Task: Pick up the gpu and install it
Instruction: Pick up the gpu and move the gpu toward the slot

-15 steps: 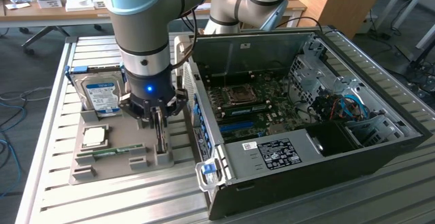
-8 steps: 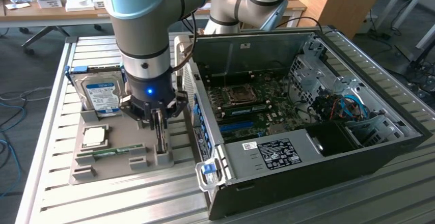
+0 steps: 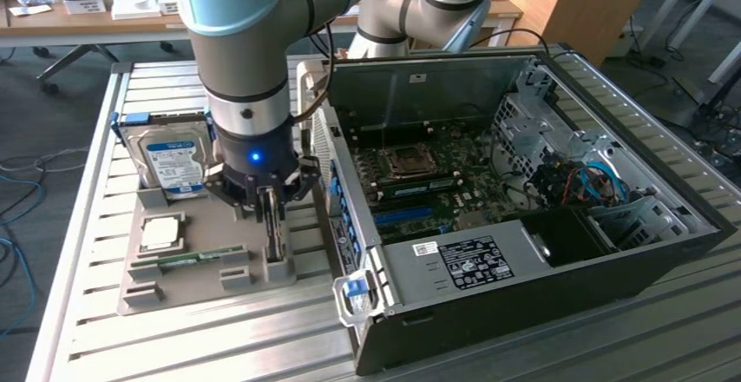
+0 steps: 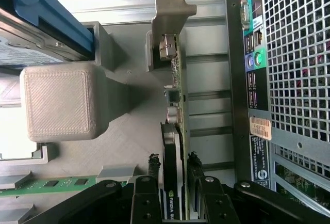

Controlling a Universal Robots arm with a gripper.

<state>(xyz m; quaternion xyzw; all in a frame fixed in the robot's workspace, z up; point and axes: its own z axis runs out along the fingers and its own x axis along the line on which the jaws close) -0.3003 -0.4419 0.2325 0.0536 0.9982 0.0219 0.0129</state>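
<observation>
Slatted metal tabletop (image 3: 81,312) carries everything; part of it is hidden behind the arm (image 3: 249,52), whose upper links run off the top of the exterior view. An open computer case (image 3: 544,308) lies on its side at the exterior view's right with the motherboard exposed. Its expansion slots are in plain view. Beside it, toward the exterior view's left, sits a gray printed holder tray (image 3: 186,288). A hard drive (image 3: 173,161) stands upright at the tray's far end, and the wrist masks its side toward the exterior view's right.

The gpu (image 4: 178,105) stands on edge in a slot of the tray, on the side nearest the case, and I cannot see that it is lifted. In the exterior view it is a thin sliver under the claw, mostly hidden. The wrist view shows it edge-on: green board, silver end bracket (image 4: 170,7) at the far end, black cooler on one face. Its near end runs out of frame between the fingers (image 4: 146,198).

The claw (image 4: 173,158) straddles the card but does not grip it yet. One pad is beside the cooler face and the other beside the bare board face, with neither pressed on the card yet.

A square processor chip (image 3: 160,233) lies flat on the tray. A narrow RAM stick (image 3: 186,260) rests just nearer the camera, partly sunk in its groove. I cannot read the labels on the case's rear panel.
</observation>
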